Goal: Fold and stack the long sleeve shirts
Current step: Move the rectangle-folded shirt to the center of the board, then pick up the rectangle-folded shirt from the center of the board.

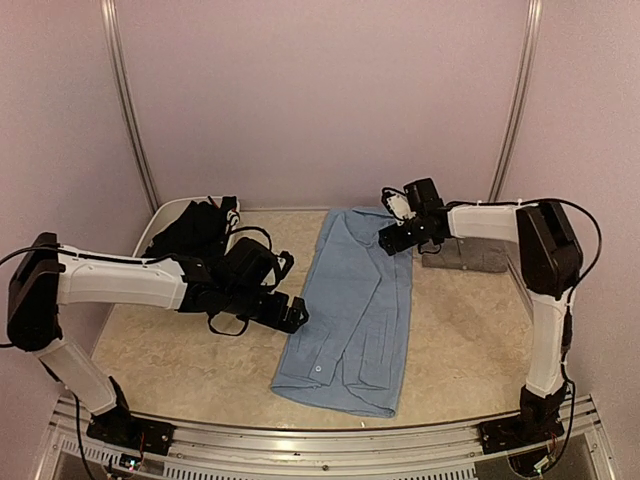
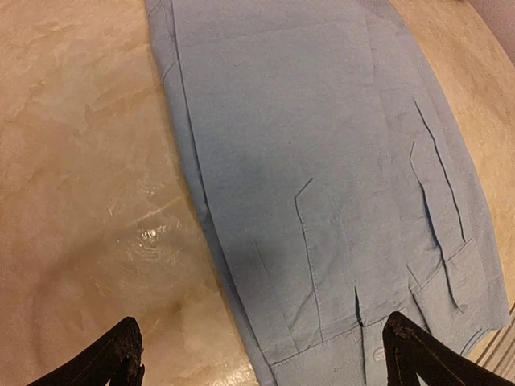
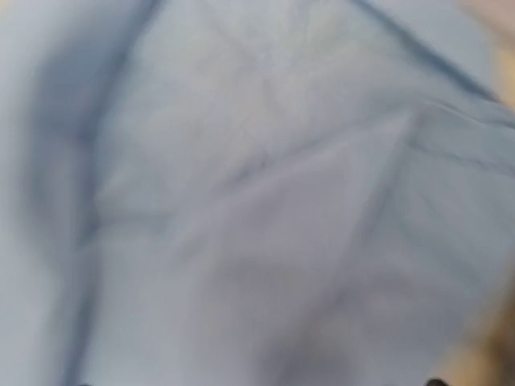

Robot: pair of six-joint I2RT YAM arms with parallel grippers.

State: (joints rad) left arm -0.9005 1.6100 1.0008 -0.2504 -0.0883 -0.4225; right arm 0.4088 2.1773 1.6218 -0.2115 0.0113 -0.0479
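Note:
A light blue shirt [image 1: 355, 305] lies lengthwise on the table, folded into a long strip with a cuff and button at its near end. It fills most of the left wrist view [image 2: 322, 161]. My left gripper [image 1: 296, 316] is open just above the shirt's left edge, its fingertips [image 2: 121, 354] wide apart with the edge and the cuff between them. My right gripper [image 1: 392, 240] is low over the shirt's far right corner. Blurred blue cloth [image 3: 257, 193] fills the right wrist view and its fingertips just show at the bottom edge. A folded grey shirt [image 1: 470, 255] lies at the back right. A black shirt [image 1: 200, 228] is heaped at the back left.
The black shirt sits in a white tub [image 1: 160, 213] at the back left corner. The bare beige tabletop [image 1: 170, 350] shows to the left of the blue shirt and again on its right [image 1: 460, 330]. Walls close off the back and sides.

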